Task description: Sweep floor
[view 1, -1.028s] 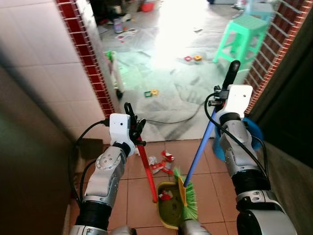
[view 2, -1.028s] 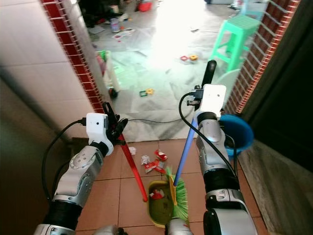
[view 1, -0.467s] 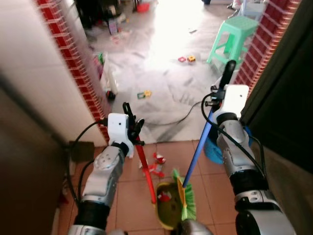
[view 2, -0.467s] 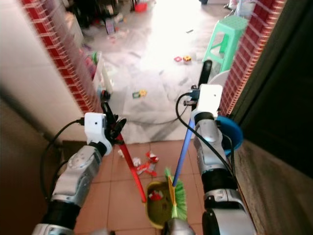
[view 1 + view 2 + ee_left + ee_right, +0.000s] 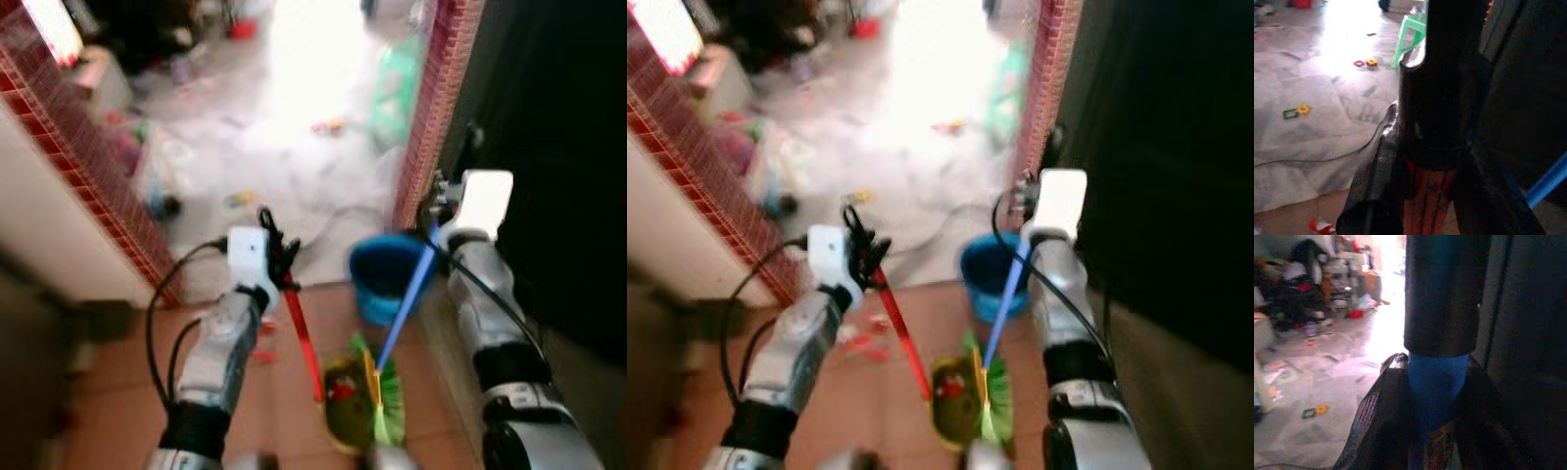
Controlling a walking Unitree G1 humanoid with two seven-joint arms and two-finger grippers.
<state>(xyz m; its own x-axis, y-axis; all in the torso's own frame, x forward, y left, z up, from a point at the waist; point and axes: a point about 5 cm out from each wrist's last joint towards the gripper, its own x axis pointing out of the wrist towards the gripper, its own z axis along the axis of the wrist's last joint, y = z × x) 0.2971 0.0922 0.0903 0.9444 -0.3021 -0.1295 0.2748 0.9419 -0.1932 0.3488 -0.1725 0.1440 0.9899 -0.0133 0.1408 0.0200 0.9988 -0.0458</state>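
Left gripper (image 5: 277, 243) is clamping the red dustpan handle (image 5: 302, 333) near its top; the left wrist view is showing black fingers (image 5: 1376, 196) pressed on both sides of the red shaft, so I'm reading it as closed on it. Right gripper (image 5: 438, 196) is doing the same w/ the blue broom handle (image 5: 407, 305), blue shaft sitting tight between the fingers in the right wrist view.

I'm holding both tools high on their shafts, prob. so the heads reach the floor w/o bending the torso. Handles are slanting inward: red one running down toward 5 o'clock from the left gripper, blue one toward 7 o'clock from the right gripper, so both heads are meeting low centre, approx. 6 o'clock of the frame.

Yellow-green dustpan (image 5: 343, 406) is resting on the tile floor (image 5: 118, 372) w/ a red scrap inside; green broom head (image 5: 384, 401) is sitting just beside it at its 3 o'clock, touching or nearly so. Bits of red-white litter (image 5: 862, 338) are lying at about 9 o'clock of the pan, below the left gripper. Blue bucket (image 5: 382, 279) is standing at 12 o'clock of the pan, by the brick doorpost (image 5: 431, 108). Head views are blurring, so finer detail I can't tell.
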